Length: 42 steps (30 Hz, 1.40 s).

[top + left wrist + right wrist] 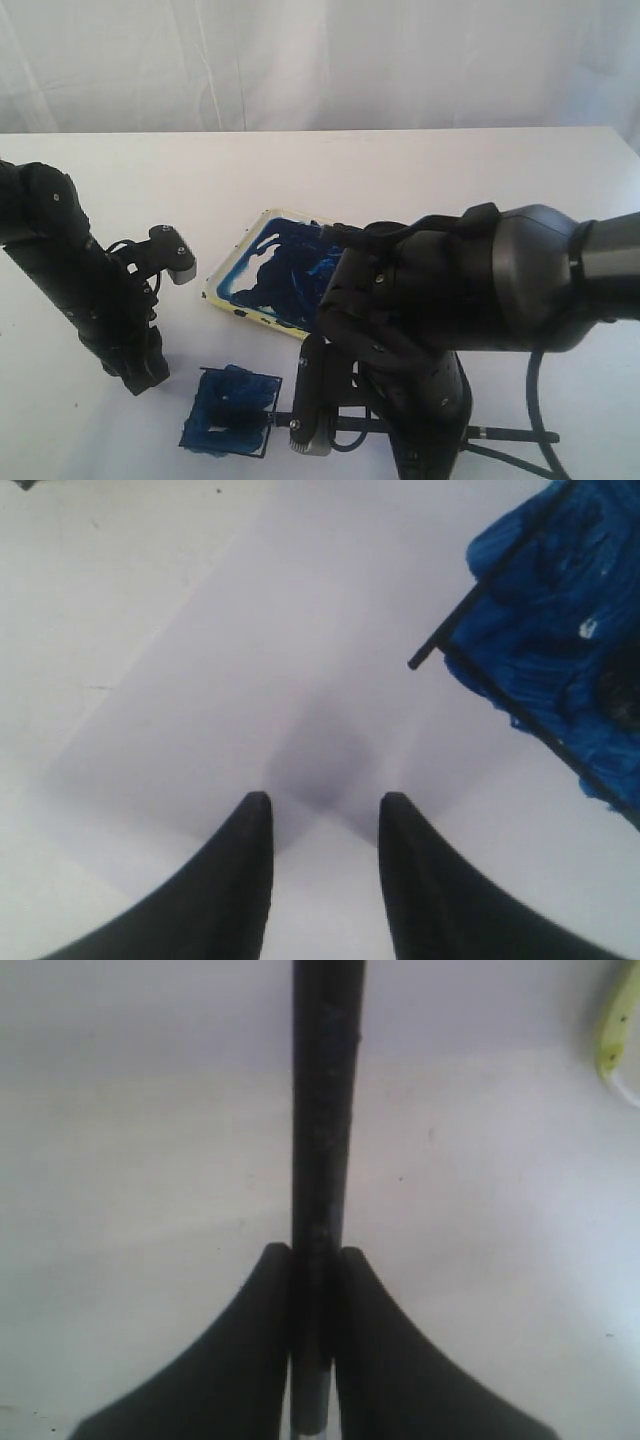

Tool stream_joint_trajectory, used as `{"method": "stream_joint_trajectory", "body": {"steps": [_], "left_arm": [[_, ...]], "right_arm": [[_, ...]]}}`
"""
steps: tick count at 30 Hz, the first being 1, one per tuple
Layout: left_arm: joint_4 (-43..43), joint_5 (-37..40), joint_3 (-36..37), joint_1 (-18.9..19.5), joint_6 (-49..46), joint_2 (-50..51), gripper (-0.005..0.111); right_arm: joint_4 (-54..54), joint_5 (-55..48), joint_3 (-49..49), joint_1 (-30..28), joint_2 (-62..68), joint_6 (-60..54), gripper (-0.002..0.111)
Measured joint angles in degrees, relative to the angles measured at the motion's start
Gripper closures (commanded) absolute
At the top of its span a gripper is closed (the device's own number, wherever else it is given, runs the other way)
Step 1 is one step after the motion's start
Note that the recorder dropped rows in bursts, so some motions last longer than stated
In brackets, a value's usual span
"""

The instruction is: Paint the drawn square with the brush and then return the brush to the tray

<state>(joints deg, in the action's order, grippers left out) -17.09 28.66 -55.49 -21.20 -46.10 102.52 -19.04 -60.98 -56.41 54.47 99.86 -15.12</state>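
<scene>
The drawn square (232,412) lies near the table's front edge, its inside smeared blue; in the left wrist view the square (560,610) fills one corner. Behind it sits the tray (222,270), coated in dark blue paint. My right gripper (317,1255) is shut on the black shaft of the brush (325,1110). In the exterior view the brush (505,434) lies nearly level, its handle pointing right and its tip end towards the square, partly hidden by my right arm. My left gripper (147,378) points down at bare table left of the square, open (325,800) and empty.
A white tabletop (420,170) runs back to a white curtain (320,60). My bulky right arm (470,290) covers the front right and part of the tray. A bit of yellowish tray rim (615,1035) shows in the right wrist view.
</scene>
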Motion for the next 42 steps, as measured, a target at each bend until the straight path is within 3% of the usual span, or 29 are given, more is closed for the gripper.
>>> {"method": "stream_joint_trajectory", "body": {"steps": [25,42], "left_arm": [[0.0,0.0,0.0,0.0,0.0,0.0,0.065],[0.0,0.0,0.0,0.0,0.0,0.0,0.065]], "right_arm": [[-6.8,-8.4,-1.4,0.9,-0.6,4.2,0.108],[-6.0,-5.1,-1.4,4.2,-0.1,2.7,0.108]]}}
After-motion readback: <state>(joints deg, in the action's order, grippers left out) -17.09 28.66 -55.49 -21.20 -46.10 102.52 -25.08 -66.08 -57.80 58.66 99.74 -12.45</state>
